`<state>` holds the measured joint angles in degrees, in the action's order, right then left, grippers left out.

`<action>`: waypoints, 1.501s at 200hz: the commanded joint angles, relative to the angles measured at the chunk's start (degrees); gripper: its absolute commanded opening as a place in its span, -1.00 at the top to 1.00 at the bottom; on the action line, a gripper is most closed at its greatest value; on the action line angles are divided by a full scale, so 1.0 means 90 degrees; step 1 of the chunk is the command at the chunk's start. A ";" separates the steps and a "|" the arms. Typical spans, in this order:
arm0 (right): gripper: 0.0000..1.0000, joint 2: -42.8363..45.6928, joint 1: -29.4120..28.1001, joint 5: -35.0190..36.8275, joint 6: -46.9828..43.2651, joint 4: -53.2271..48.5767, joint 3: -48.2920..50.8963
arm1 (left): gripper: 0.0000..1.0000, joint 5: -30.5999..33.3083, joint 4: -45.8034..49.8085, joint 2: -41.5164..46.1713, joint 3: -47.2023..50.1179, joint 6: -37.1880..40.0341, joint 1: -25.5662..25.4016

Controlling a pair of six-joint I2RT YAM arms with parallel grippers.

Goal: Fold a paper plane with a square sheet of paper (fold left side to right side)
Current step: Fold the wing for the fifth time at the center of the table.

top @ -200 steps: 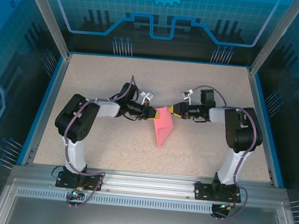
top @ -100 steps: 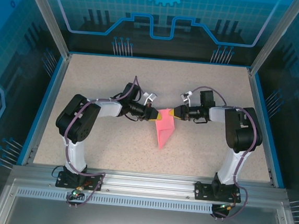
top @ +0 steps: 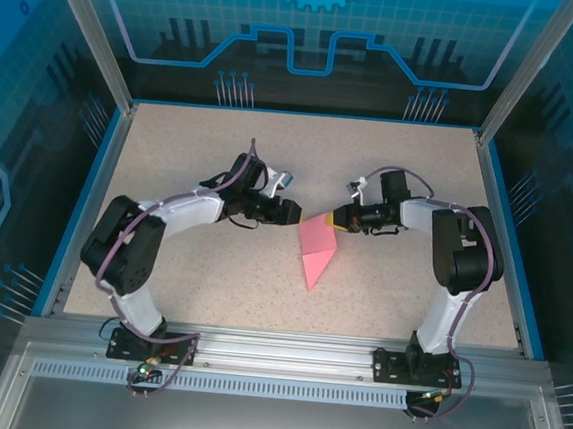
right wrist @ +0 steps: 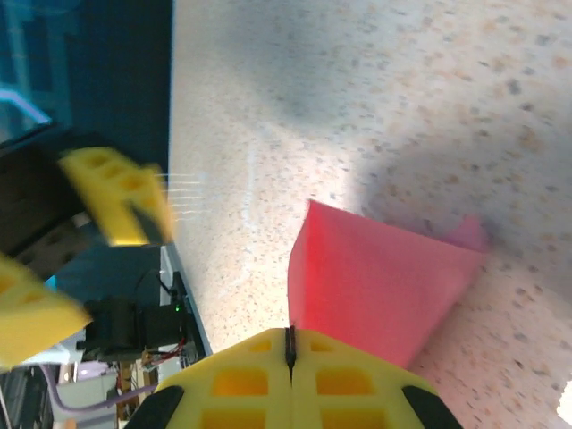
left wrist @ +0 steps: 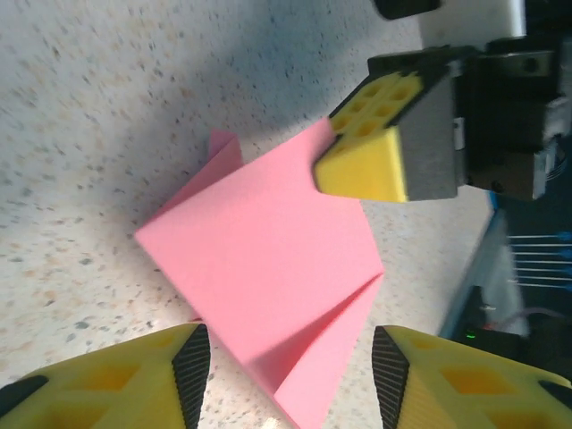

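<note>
Two arms trade roles at mid-table. From above, the left gripper has let go and pulled back left of centre, jaws partway apart. The right gripper has clamped onto the top right corner of the paper plane. The pink-red paper lies mid-frame on the speckled table, a narrow triangle pointing toward the bottom edge. To my eye the fold now rests with the right arm, its crease not yet pressed flat.

From the left wrist, yellow fingers stand apart at the bottom with nothing between them. The paper plane fills the centre, one flap lifting at lower right, and the right gripper sits closed on its upper right corner.

From the right wrist, the right gripper is pressed shut at bottom centre over the paper's edge. The paper plane tents up off the table, and the left gripper is a blur at the left edge.
</note>
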<state>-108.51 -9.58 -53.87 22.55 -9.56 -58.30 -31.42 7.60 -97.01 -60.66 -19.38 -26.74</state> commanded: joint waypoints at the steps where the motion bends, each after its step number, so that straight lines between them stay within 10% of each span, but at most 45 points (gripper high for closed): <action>1: 1.00 0.0048 -0.0087 0.0604 0.0585 -0.0489 -0.0167 | -0.09 0.1415 0.1415 0.0338 -0.0369 0.0897 -0.0685; 89: 1.00 -0.0082 -0.0139 0.1058 0.1587 -0.0708 -0.0570 | -0.22 0.5054 0.3759 -0.1372 -0.2557 0.0253 -0.3473; 180: 1.00 -0.0141 -0.0204 0.1035 0.1684 -0.0578 -0.0496 | -0.13 0.6468 0.4780 -0.2858 -0.3910 -0.0296 -0.3926; 300: 1.00 -0.0199 -0.0227 0.1000 0.1621 -0.0584 -0.0495 | 0.57 0.6802 0.4899 -0.3333 -0.4131 -0.0396 -0.3979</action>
<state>-109.16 -10.63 -43.92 37.12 -14.11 -62.37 28.32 49.71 -125.95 -95.98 -22.50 -62.06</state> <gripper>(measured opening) 0.043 0.245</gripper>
